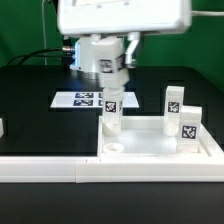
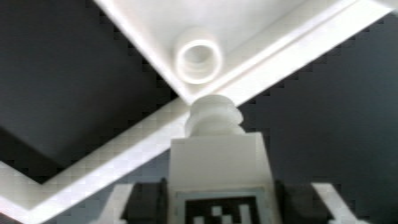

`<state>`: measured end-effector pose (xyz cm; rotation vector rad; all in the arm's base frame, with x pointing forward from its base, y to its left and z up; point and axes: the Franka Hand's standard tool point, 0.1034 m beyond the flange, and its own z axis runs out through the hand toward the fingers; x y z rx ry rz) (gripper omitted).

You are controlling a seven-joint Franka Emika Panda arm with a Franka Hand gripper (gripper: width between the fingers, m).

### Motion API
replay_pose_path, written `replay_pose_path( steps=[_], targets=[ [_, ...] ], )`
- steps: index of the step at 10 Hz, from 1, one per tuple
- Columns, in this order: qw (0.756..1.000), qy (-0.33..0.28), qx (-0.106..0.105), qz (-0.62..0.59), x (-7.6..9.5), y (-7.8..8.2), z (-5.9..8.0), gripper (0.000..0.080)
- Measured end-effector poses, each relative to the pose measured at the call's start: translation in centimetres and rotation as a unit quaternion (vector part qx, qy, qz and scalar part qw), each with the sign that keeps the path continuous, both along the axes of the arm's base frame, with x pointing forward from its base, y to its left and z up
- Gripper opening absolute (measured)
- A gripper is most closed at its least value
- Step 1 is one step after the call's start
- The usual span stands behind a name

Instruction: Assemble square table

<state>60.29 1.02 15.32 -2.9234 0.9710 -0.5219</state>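
Note:
My gripper (image 1: 112, 98) is shut on a white leg block (image 1: 112, 116) with a black-white tag, held upright over the near left corner of the square table top (image 1: 150, 147). A round corner socket (image 1: 116, 149) lies just below the leg. In the wrist view the leg (image 2: 221, 150) sits between my dark fingers (image 2: 146, 202), its rounded tip pointing toward the ring-shaped socket (image 2: 198, 56) in the top's corner, apart from it. Two more tagged legs (image 1: 173, 101) (image 1: 188, 126) stand upright on the top's right side.
The long white border rail (image 1: 60, 168) runs along the front of the table. The marker board (image 1: 80, 99) lies flat behind my gripper. A small white part (image 1: 2, 128) shows at the exterior view's left edge. The surface is black.

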Motion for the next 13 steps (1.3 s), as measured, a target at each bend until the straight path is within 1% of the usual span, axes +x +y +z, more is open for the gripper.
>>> replay_pose_path(
  steps=[1, 3, 4, 5, 6, 7, 9, 11, 12, 13],
  targets=[
    [1.000, 0.004, -0.002, 0.006, -0.2, -0.7, -0.1, 0.0287],
    [1.000, 0.004, -0.002, 0.005, -0.3, -0.7, -0.3, 0.0287],
    [1.000, 0.004, -0.006, 0.008, -0.4, -0.6, -0.8, 0.0287],
    [1.000, 0.013, -0.021, 0.016, -1.3, 0.0, -2.9, 0.0287],
    [0.999, 0.022, -0.029, 0.023, -1.7, 0.6, -4.4, 0.0287],
    [0.999, 0.022, -0.036, 0.026, -1.6, 0.7, -5.1, 0.0287],
    [0.998, 0.023, -0.043, 0.028, -1.4, 0.4, -5.8, 0.0287],
    [0.998, 0.017, -0.047, 0.032, -0.6, 0.3, -5.7, 0.0287],
    [0.998, 0.015, -0.050, 0.033, -0.5, 0.3, -5.9, 0.0287],
    [0.998, 0.007, -0.052, 0.028, 0.1, 0.6, -6.2, 0.0287]
  ],
)
